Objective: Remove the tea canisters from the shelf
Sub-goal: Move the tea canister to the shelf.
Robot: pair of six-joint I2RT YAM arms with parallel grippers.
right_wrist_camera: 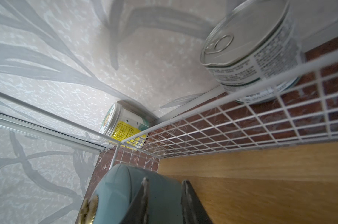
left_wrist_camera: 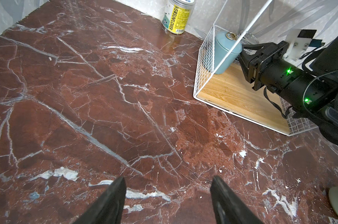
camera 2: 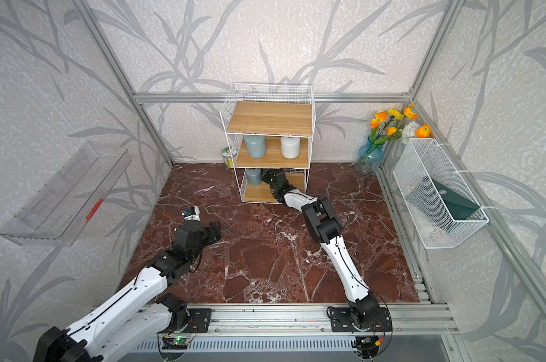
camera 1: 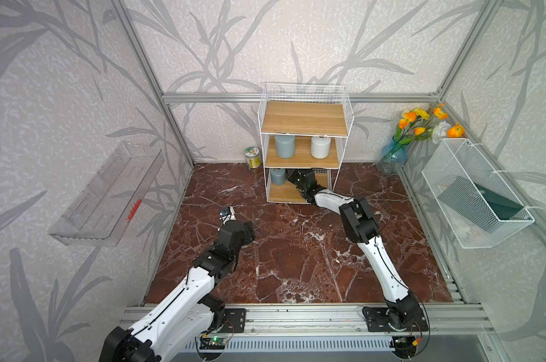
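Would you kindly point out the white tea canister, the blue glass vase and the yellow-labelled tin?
white tea canister (camera 1: pixel 320 148): a top view, middle of its body.
blue glass vase (camera 1: pixel 391 160): a top view, its glass belly.
yellow-labelled tin (left_wrist_camera: pixel 176 19): left wrist view, its printed label.

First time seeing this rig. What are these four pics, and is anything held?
Two robot arms on a front rail, each ending in a two-fingered tool. Two pictures come from one overhead stereo camera, so they look nearly alike; the other two come from cameras on the arms' wrists. On the red marble table stands a white wire shelf, a printed tin beside it. Its middle board holds a blue-grey canister and a white canister; the bottom board holds a second blue-grey canister. The left tool hangs open over the marble. The right tool is inside the bottom tier beside that canister, jaws nearly closed, nothing between them.
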